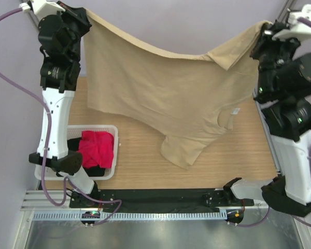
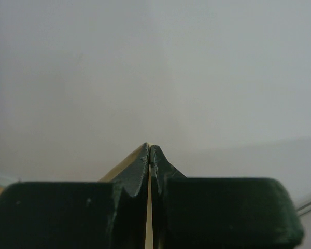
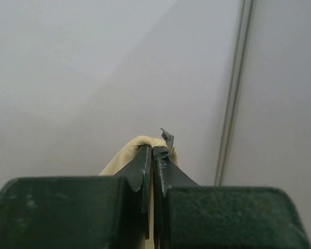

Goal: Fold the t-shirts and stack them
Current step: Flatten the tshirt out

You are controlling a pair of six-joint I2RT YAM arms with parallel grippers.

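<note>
The tan t-shirt [image 1: 160, 88] hangs spread in the air between both raised arms, its lower part and a sleeve draping onto the wooden table [image 1: 145, 166]. A small white label [image 1: 235, 111] shows near its neck. My left gripper [image 1: 83, 13] is shut on the shirt's top left corner; a thin tan edge [image 2: 125, 163] shows between the jaws in the left wrist view. My right gripper [image 1: 263, 28] is shut on the top right corner; bunched tan cloth [image 3: 125, 153] shows at its tips. The red-pink t-shirt [image 1: 96, 148] lies in the basket over the black t-shirt [image 1: 94, 170].
A white slotted basket [image 1: 112, 130] stands at the table's front left beside the left arm's base. A grey wall is behind the table. A black strip and metal rail run along the near edge [image 1: 160, 199].
</note>
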